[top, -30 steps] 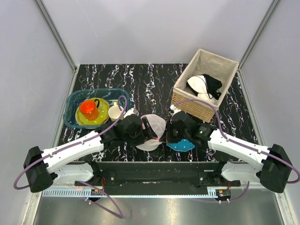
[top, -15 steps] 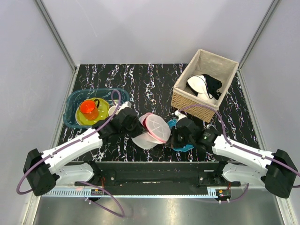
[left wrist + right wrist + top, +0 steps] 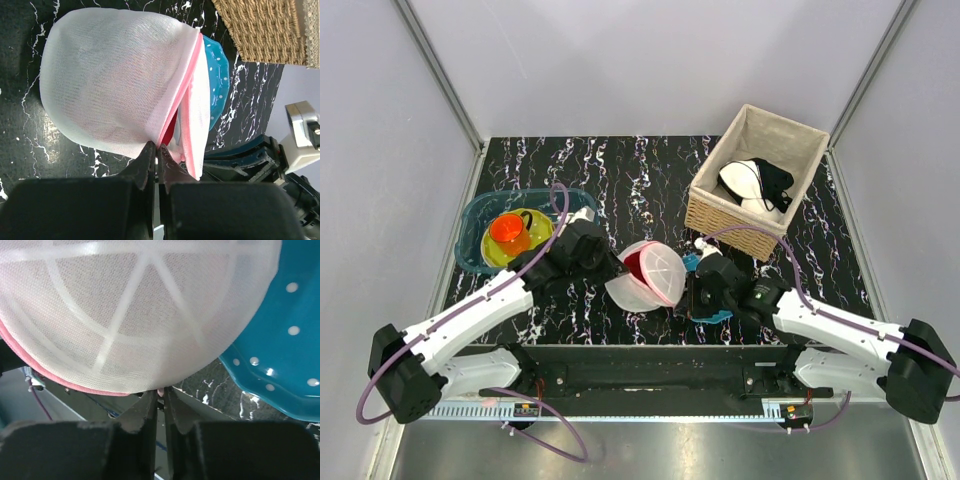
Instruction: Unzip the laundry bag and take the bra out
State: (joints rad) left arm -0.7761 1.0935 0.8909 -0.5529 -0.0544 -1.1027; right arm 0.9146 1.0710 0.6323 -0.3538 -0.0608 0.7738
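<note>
left claw [image 3: 156, 149] pinches pink rim [image 3: 192, 100] of round white mesh laundry bag [image 3: 115, 75]. right claw [image 3: 161, 392] pressed together at opposite edge, probably gripping rim too. red bra [image 3: 170, 131] inside, just beyond left claw. Risk: thin pinch slips off mesh, bag closes over bra.

The laundry bag [image 3: 645, 276] is flanked closely by the left gripper [image 3: 156, 150] and right gripper [image 3: 161, 392]. Open table [image 3: 640, 180] is left behind it, between tub [image 3: 466, 228] and wicker basket [image 3: 730, 228].

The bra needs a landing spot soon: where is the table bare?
Bare: far table strip between teal tub and wicker basket. Crowded: near centre, where left end effector and right end effector grip the laundry bag by the blue plate.
</note>
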